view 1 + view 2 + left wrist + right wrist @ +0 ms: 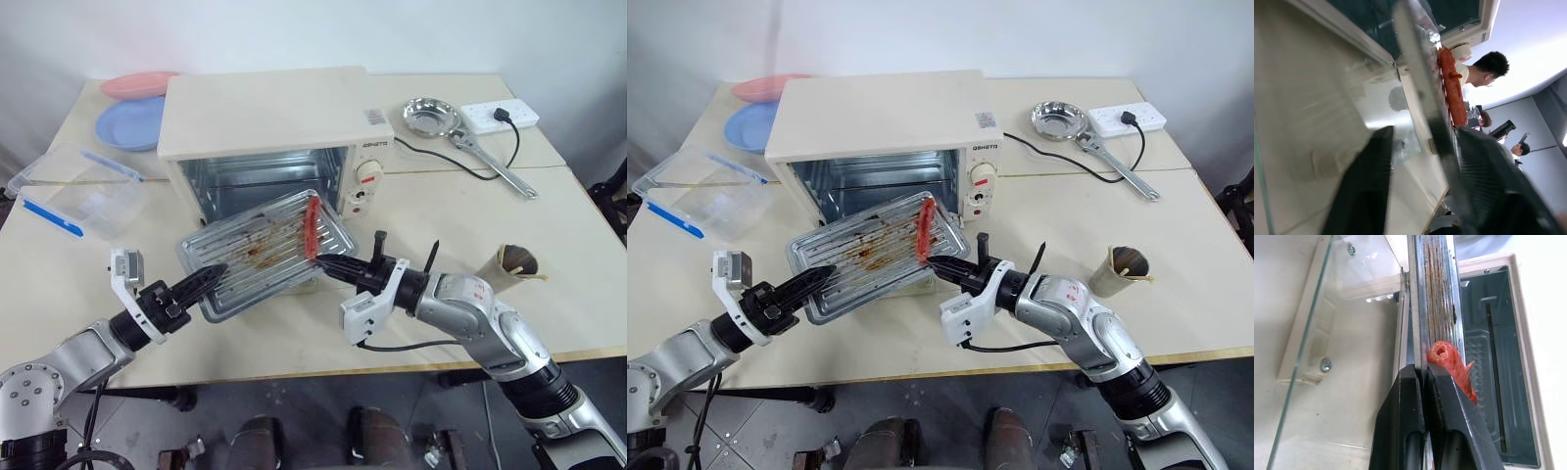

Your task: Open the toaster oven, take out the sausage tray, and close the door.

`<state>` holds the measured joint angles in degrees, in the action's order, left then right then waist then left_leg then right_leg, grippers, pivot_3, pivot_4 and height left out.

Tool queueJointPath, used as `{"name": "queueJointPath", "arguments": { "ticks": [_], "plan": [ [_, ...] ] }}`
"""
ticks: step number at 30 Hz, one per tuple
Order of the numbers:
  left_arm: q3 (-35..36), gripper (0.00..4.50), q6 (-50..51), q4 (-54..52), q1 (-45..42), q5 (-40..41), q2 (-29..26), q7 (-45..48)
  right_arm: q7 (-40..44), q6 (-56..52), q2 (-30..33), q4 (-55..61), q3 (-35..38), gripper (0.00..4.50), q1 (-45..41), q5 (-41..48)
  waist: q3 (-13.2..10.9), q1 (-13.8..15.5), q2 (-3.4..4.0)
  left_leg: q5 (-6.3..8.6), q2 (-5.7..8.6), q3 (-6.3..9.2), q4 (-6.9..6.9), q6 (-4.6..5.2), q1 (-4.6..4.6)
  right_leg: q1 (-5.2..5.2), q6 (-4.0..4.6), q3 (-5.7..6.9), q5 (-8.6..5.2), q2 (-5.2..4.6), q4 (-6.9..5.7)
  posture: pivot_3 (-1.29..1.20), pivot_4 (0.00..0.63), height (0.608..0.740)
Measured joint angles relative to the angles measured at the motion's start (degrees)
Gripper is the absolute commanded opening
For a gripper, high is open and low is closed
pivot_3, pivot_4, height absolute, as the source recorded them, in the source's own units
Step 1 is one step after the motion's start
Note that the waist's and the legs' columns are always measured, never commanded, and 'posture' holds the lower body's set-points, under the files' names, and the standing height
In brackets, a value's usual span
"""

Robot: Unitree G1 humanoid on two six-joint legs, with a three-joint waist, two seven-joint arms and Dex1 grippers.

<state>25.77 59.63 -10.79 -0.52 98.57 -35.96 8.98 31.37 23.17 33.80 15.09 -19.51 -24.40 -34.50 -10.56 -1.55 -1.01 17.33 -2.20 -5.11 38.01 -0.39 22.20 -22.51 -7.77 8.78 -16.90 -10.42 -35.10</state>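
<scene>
The cream toaster oven [265, 108] stands at the middle back with its glass door [1317, 333] folded down flat. The ridged, grease-stained sausage tray [255, 250] hangs tilted in front of the opening, above the door. One red sausage [312, 227] lies by its right rim. My right gripper [328, 266] is shut on that right rim, just under the sausage [1447, 360]. My left gripper [214, 275] reaches over the tray's left edge. In the left wrist view its fingers [1364, 186] stand on either side of the rim, with a gap still showing on one side.
A clear plastic box with blue clips [83, 191] sits at the left. Pink [137, 85] and blue [132, 122] plates lie behind it. At the back right are a steel pan with a long handle and a power strip [500, 115]. A paper cup [509, 262] stands at the right.
</scene>
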Motion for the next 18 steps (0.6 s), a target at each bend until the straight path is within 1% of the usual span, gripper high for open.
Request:
{"name": "queueJointPath", "arguments": {
  "ticks": [3,7,11,15,18],
  "plan": [
    [-0.19,0.07,-0.70,0.06,0.05,1.87,0.01,-1.23,0.59,0.58,0.10,-0.03,0.00,0.00,0.10,0.43,0.00,0.01,0.00,0.00,0.00,-0.01,0.00,0.00,0.00,0.00,0.00,-0.01,0.00,0.00,0.00,0.00,0.150,0.740],
    [-0.90,0.03,-1.64,0.02,0.75,3.88,0.04,-2.74,1.62,0.68,0.58,-0.06,0.02,0.00,0.13,2.09,0.00,0.00,0.00,0.00,0.00,-0.01,0.00,0.00,0.00,0.00,0.00,-0.02,0.00,0.00,0.01,0.00,0.150,0.740],
    [-2.17,0.03,-3.02,-0.53,1.76,5.62,0.77,-5.92,5.43,-2.38,-0.02,0.20,0.00,0.00,0.48,5.37,0.00,0.02,0.00,0.00,0.00,-0.01,0.00,0.01,-0.01,0.01,0.00,-0.02,0.00,0.00,0.01,0.00,0.150,0.740],
    [-2.74,0.03,-5.72,-4.07,5.61,8.56,1.80,-10.40,9.72,-5.42,-0.44,0.79,-0.05,0.00,0.54,8.79,0.00,0.00,0.00,0.01,0.00,0.01,-0.01,0.02,-0.03,0.01,0.01,-0.06,0.00,0.00,0.03,0.00,0.150,0.740],
    [-3.49,0.00,-7.39,-5.23,7.59,10.08,2.37,-11.92,11.16,-6.55,-0.36,1.37,0.15,0.85,0.92,11.08,0.00,0.07,0.00,0.01,0.01,0.00,0.01,0.02,-0.03,0.01,0.01,-0.07,0.01,0.00,0.03,0.00,0.150,0.740]
  ]
}}
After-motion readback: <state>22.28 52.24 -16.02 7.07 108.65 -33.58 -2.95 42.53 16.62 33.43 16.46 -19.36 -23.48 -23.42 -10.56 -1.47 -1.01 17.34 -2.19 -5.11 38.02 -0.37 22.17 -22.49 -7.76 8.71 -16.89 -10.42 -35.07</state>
